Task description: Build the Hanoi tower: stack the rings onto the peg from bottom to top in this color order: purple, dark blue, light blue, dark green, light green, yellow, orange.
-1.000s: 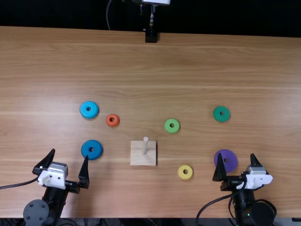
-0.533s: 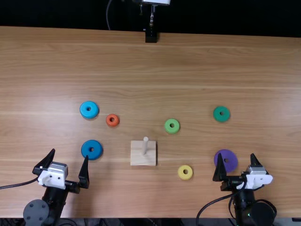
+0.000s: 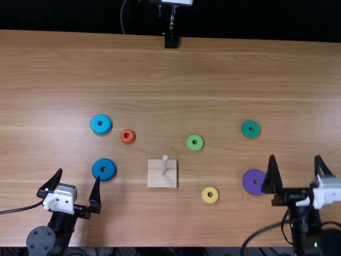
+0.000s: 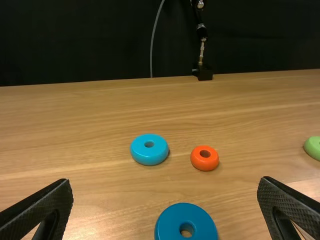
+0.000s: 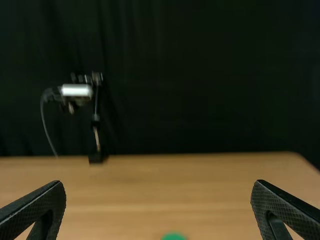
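Fingers on both grippers stand wide apart with nothing between them: your left gripper (image 3: 79, 174) is well left of the peg (image 3: 165, 164), your right gripper (image 3: 295, 156) well right of it. The purple ring (image 3: 249, 182), due first, lies right of the peg, beside the right gripper's inner finger; they don't touch, as the finger is high up. Sweep that finger inward while low and you could shove the ring, or grip it off-centre so its hole misses the peg. Carry it low and you might clip the yellow ring (image 3: 210, 200), nearer the peg on that side. The dark blue ring (image 3: 98, 169), left of the peg, could get nudged by the left gripper's inner fingertip.
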